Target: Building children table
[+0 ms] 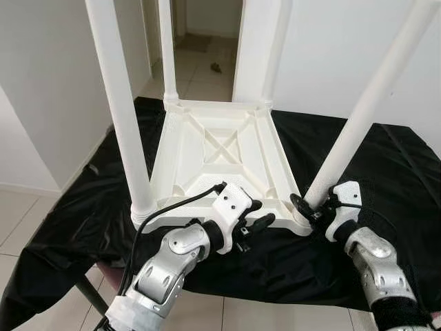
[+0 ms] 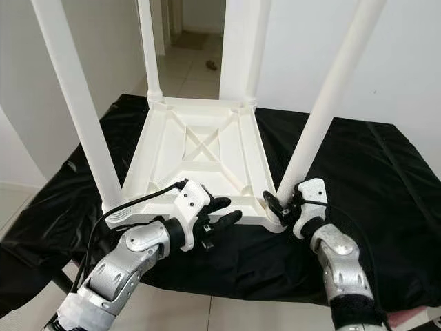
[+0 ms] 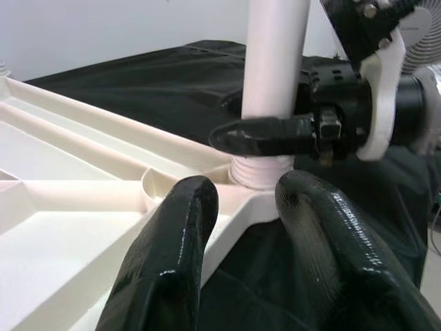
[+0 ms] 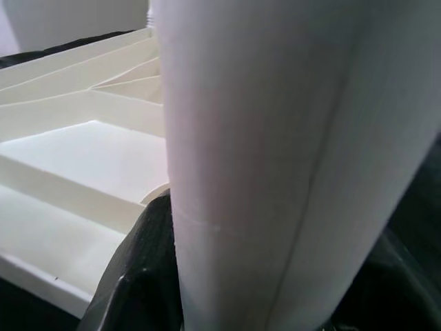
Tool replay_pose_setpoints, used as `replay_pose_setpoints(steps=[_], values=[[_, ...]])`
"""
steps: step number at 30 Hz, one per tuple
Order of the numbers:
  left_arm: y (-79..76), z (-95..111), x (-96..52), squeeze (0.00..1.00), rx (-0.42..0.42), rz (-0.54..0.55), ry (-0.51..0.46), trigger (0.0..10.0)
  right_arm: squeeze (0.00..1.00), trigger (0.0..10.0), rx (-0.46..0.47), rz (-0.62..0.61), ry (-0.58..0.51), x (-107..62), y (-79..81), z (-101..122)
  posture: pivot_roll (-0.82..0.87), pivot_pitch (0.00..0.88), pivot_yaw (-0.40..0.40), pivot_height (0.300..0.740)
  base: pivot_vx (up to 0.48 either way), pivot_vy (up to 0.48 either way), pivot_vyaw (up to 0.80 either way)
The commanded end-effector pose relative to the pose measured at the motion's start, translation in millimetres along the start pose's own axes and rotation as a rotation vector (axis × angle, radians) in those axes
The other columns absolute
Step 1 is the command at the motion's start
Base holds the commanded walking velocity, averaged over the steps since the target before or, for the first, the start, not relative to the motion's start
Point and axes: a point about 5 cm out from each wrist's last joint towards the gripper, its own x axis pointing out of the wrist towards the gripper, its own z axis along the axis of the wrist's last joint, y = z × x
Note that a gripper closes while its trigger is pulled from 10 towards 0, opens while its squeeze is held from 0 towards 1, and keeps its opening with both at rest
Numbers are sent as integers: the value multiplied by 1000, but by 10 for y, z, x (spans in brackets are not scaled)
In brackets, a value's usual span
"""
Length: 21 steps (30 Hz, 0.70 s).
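Right gripper (image 1: 308,205) jaws clamped around table leg (image 1: 358,124); left gripper (image 1: 255,219) jaws parted, unlabelled.

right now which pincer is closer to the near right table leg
Right. The right pincer is clamped round the base of that leg; the left pincer sits open beside it, at the tabletop's near edge.

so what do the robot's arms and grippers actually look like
Both arms are silver metal with rounded, perforated joint shells. Each wrist carries a white plastic housing, and each gripper has two long glossy black fingers: left gripper, right gripper. A black cable loops to the left wrist. The right forearm ends in a black wrap.
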Motion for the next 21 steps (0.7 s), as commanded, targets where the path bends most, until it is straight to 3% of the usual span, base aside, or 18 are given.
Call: replay_pose_setpoints(steps=[1, 6, 8, 10, 21], values=[[-5, -7, 12, 0, 6, 17, 0, 10000, 0, 0, 21, -69, 106, -27, 100, -203, -13, 0, -36, 740, 0, 0, 0], [-12, 4, 25, 0, 7, 17, -5, 10000, 0, 0, 59, -203, 126, 1, 189, -237, -13, 0, -36, 740, 0, 0, 0], [-12, 4, 25, 0, 7, 17, -5, 10000, 0, 0, 59, -203, 126, 1, 189, -237, -13, 0, -36, 740, 0, 0, 0], [-10, 5, 25, 0, 5, 19, -6, 10000, 0, 0, 66, -307, 137, 3, 249, -252, -7, 0, -42, 740, 0, 0, 0], [19, 32, 26, 0, 5, 34, -14, 10000, 0, 0, 104, -600, 150, 105, 498, -215, 5, 0, -38, 740, 0, 0, 0]])
